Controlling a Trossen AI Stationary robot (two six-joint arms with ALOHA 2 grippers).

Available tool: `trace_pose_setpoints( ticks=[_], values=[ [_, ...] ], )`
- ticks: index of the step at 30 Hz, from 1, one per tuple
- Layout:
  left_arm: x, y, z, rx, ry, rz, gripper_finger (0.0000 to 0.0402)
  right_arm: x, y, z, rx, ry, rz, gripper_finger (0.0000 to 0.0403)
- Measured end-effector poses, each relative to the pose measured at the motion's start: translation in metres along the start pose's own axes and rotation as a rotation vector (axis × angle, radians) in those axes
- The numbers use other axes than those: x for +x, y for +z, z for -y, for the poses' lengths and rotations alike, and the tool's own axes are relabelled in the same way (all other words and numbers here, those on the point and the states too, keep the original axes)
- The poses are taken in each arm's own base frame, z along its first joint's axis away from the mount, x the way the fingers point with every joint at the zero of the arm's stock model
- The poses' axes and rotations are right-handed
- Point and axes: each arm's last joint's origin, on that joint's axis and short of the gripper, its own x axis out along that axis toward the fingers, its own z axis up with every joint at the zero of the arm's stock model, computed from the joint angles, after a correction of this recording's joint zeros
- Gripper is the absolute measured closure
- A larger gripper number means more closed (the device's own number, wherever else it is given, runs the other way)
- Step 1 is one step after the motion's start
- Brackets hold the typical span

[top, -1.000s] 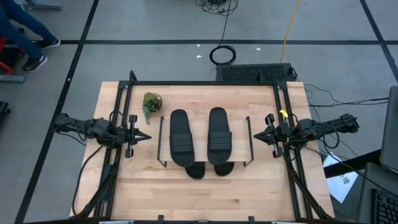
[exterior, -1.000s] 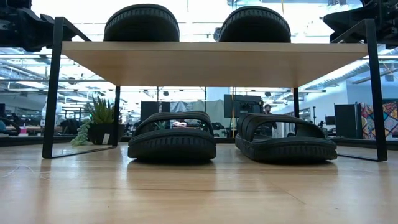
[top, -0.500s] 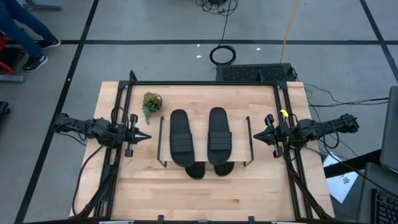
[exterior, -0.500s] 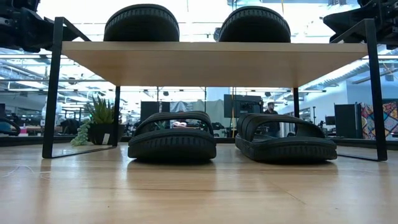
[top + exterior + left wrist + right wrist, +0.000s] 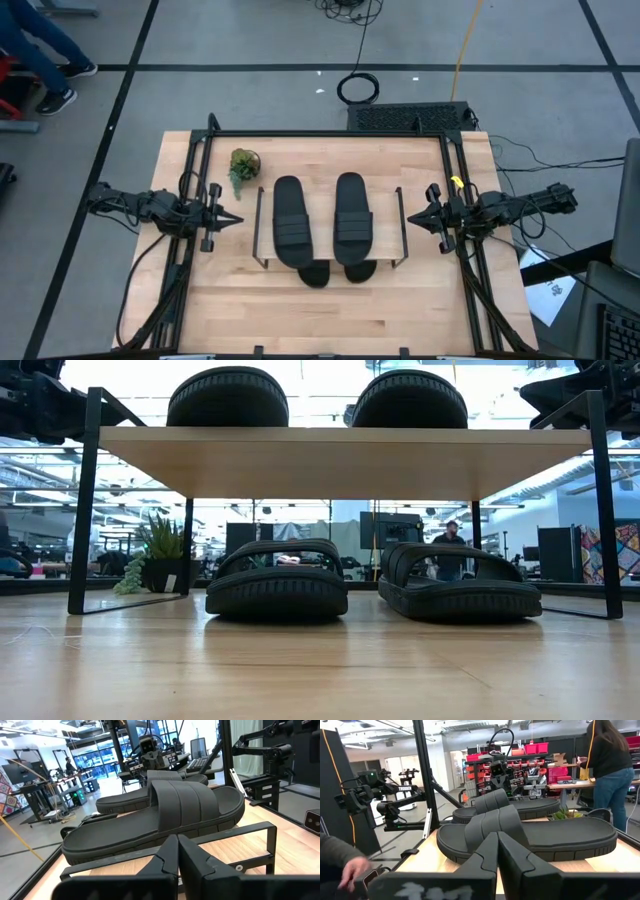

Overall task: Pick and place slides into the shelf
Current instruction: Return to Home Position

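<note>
Seeing left gripper (image 5: 233, 220) hanging over the table (image 5: 300, 320) at its left side, tips pointing at the shelf (image 5: 322, 215), fingers (image 5: 167, 857) pressed together, gripping nothing. Noting small potted plant (image 5: 242, 165) near the tips, off to one side, beside the shelf's wire frame. Finding shelf sitting between both grippers, apart from each. Counting four black slides. Two lying side by side on the plank top: left top slide (image 5: 291, 220), right top slide (image 5: 353, 217). Two sitting on the table beneath: left lower slide (image 5: 277, 588), right lower slide (image 5: 460, 585), ends poking out past the plank's edge. Seeing right gripper (image 5: 413, 219) hanging over the table's right side, tips facing the shelf, fingers (image 5: 487, 855) likewise closed, empty. Spotting a person (image 5: 610, 765) standing in the room beyond the table.
</note>
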Motion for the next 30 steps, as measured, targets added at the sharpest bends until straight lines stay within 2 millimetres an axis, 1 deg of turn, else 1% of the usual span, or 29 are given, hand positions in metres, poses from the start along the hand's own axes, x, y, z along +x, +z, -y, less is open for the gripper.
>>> trace_pose_setpoints(
  ticks=[4, 14, 30],
  values=[
    [0.0, 0.0, 0.0, 0.0, 0.0, 0.0, 0.04, 0.0, 0.0, 0.0, 0.0, 0.0, 0.0, 0.0403],
    [0.0001, -0.0001, 0.0, 0.001, 0.0, -0.001, 0.0376, 0.0, 0.0, 0.0, 0.0, 0.0, 0.0, 0.0403],
    [0.0001, -0.0001, 0.0, 0.001, 0.0, -0.001, 0.0376, 0.0, 0.0, 0.0, 0.0, 0.0, 0.0, 0.0403]
  ],
)
